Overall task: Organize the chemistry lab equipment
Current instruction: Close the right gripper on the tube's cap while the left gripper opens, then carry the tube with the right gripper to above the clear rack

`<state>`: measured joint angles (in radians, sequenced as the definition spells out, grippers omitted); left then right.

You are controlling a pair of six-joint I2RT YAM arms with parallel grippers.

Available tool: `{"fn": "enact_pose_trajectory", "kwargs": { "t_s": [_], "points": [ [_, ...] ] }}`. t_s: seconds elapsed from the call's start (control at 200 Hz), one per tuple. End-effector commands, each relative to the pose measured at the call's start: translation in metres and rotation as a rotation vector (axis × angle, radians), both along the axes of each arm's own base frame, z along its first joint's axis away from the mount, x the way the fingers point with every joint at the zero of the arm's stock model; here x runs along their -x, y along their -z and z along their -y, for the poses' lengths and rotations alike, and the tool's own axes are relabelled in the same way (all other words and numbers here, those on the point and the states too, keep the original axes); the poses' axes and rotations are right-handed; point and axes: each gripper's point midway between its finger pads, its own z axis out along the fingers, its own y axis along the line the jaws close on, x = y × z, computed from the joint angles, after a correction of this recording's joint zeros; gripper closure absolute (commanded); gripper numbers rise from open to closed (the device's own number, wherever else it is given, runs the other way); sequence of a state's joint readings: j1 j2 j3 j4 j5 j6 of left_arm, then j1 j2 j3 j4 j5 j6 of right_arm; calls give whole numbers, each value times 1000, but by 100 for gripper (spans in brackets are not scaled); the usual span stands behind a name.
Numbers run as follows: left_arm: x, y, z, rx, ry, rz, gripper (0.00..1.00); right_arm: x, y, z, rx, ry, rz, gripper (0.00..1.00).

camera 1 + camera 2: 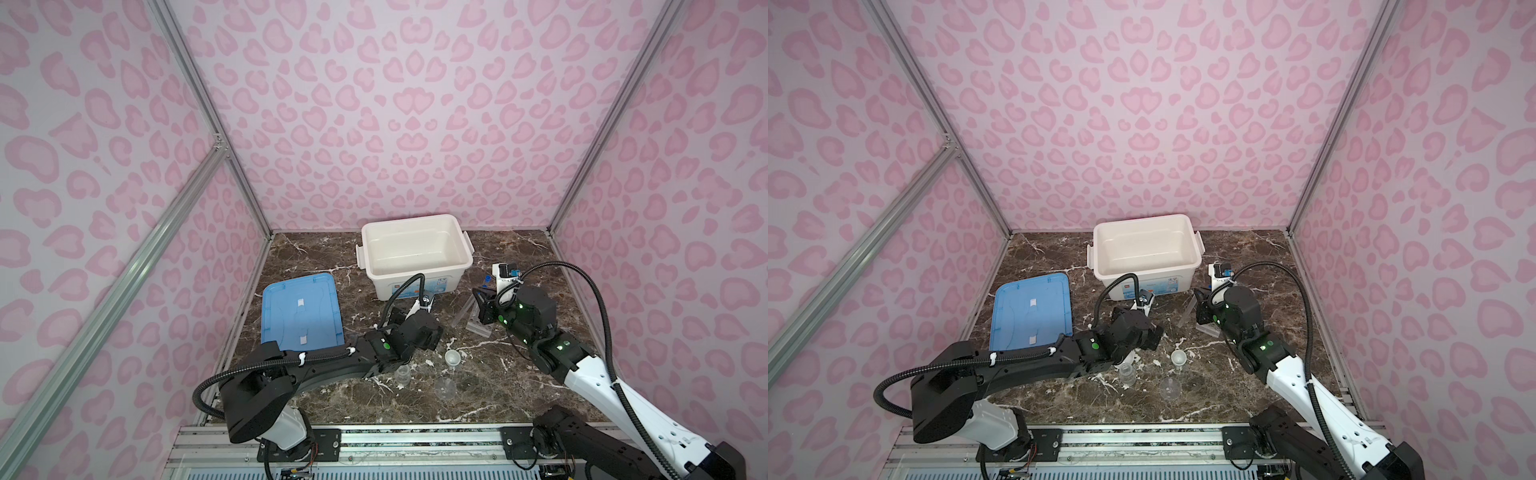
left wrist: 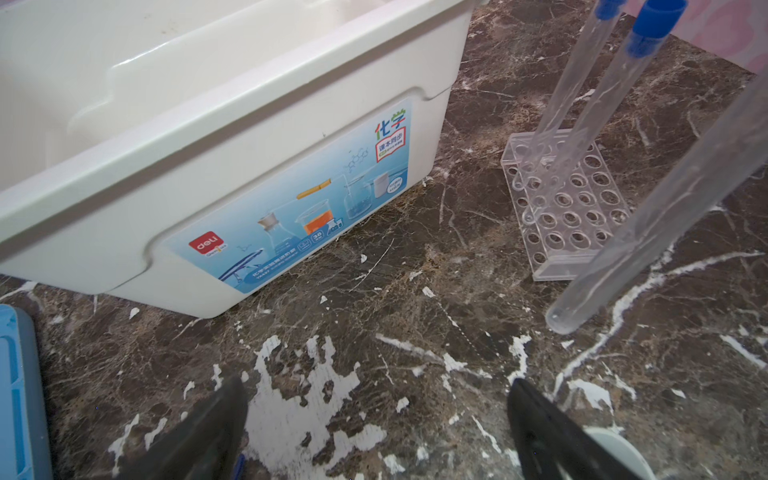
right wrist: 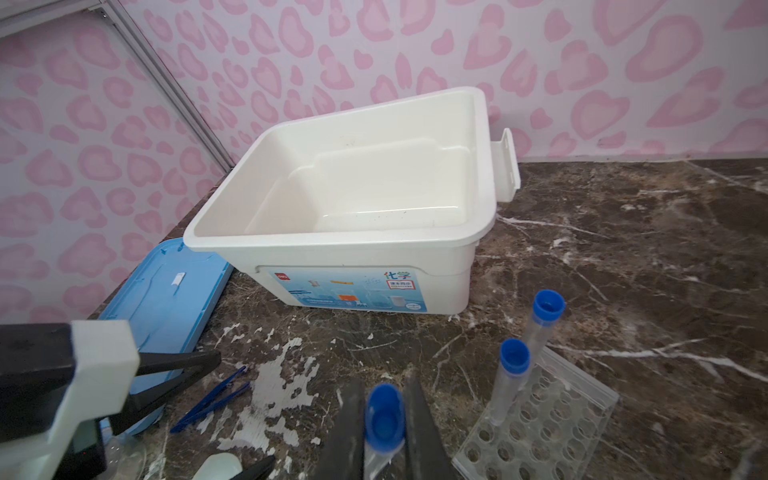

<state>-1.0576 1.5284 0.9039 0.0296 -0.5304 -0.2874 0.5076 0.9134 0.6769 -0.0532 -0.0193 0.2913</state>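
Blue-capped test tubes (image 3: 515, 358) stand side by side, leaning, in the clear holed rack (image 3: 552, 432) on a dark marble tabletop (image 1: 478, 399), right of centre in both top views. A third tube (image 3: 384, 419) is pinched near its cap between the closed fingers of the right gripper (image 3: 383, 388). Seen from the left wrist camera, it slants down with its rounded end outside the rack and just beside it; whether that end touches the marble cannot be told. The left gripper (image 2: 376, 384) hangs low over bare marble near the centre of the tabletop in both top views, its fingers spread wide with nothing between them. Dark blue tweezers (image 3: 212, 399) lie flat on the marble just beside those fingers. At lower centre of the tabletop in a top view, a small white bowl (image 1: 452, 357) sits upright near a clear flask (image 1: 402, 374) and a second clear glass vessel (image 1: 445, 388), all apart from one another. Behind them — middle of the frame — the large white bin (image 1: 415, 243) stands open, its printed label facing the arms, with the flat blue lid (image 1: 301, 309) lying on the marble to its lower left
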Motion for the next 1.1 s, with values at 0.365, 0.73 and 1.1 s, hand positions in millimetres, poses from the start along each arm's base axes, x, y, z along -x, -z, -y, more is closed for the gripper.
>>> {"fn": "enact_pose_trajectory", "kwargs": {
  "t_s": [0.365,0.73,1.1],
  "points": [
    [-1,10,0,-20,-13,-27,2,-8,11,29,139,185,97,90],
    [0,15,2,-28,-7,-36,1,-15,19,30,157,208,111,90],
    [0,15,2,-28,-11,-34,2,-16,24,30,213,205,113,90]
  ]
}}
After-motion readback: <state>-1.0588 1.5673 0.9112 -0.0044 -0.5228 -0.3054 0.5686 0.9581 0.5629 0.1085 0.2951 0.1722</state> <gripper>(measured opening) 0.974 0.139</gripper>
